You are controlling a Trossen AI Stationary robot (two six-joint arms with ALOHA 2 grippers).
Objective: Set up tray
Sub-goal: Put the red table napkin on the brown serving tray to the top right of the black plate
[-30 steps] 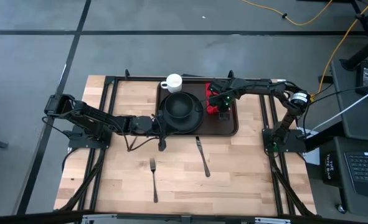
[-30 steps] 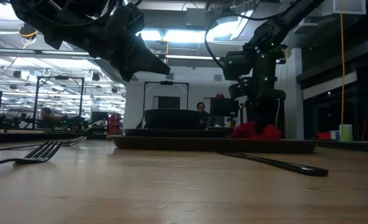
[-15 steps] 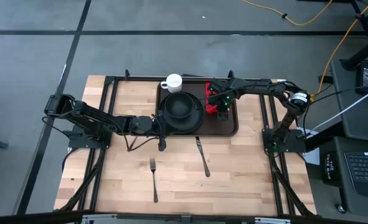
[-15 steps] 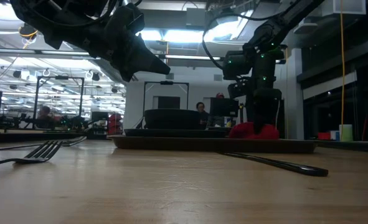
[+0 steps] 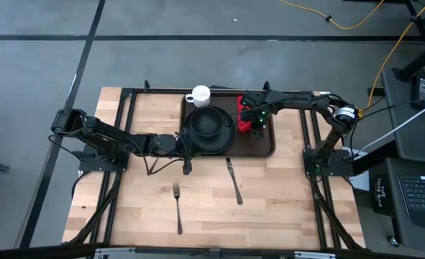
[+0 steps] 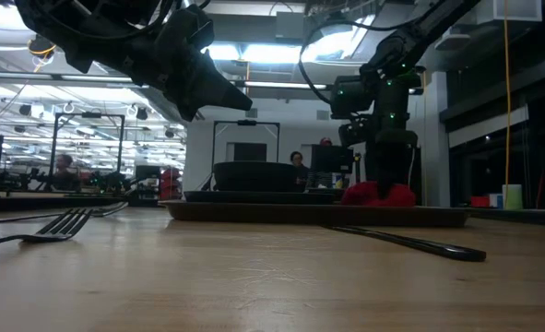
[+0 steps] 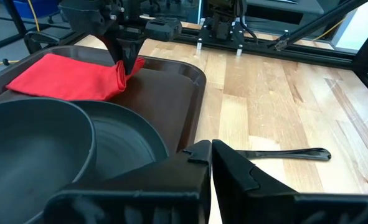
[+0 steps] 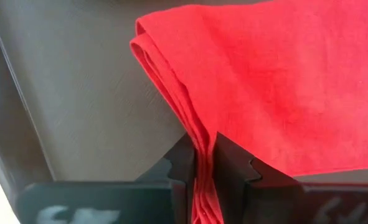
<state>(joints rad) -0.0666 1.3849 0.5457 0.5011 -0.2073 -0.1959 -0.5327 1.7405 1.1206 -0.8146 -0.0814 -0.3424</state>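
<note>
The dark brown tray point(image 5: 264, 144) lies at the table's far middle. On its left part stands a black plate point(image 7: 124, 146) with a black bowl point(image 5: 208, 122) on it. A red napkin point(image 5: 245, 115) lies on the tray's right part. My right gripper point(image 8: 202, 146) stands over the napkin, pointing down, part open around its folded edge. My left gripper point(image 7: 210, 150) is shut and holds nothing. It hovers above the table by the tray's near left side, next to the plate. My right gripper has the napkin's folded edge point(image 8: 195, 132) between its two fingers, several layers together. The fingers come from above and point down. The folded edge point(image 7: 122, 70) is bunched up a little, and the rest of the napkin lies flat on the tray.
A white cup point(image 5: 198, 95) stands at the tray's far left corner. A knife point(image 5: 234, 181) and a fork point(image 5: 177, 207) lie on the bare wood nearer the front edge. Black frame rails point(image 5: 126, 129) run along both sides of the table.
My right gripper has turned a little about its upright line while staying over the napkin. The bunched edge of the napkin has shifted slightly with it.
</note>
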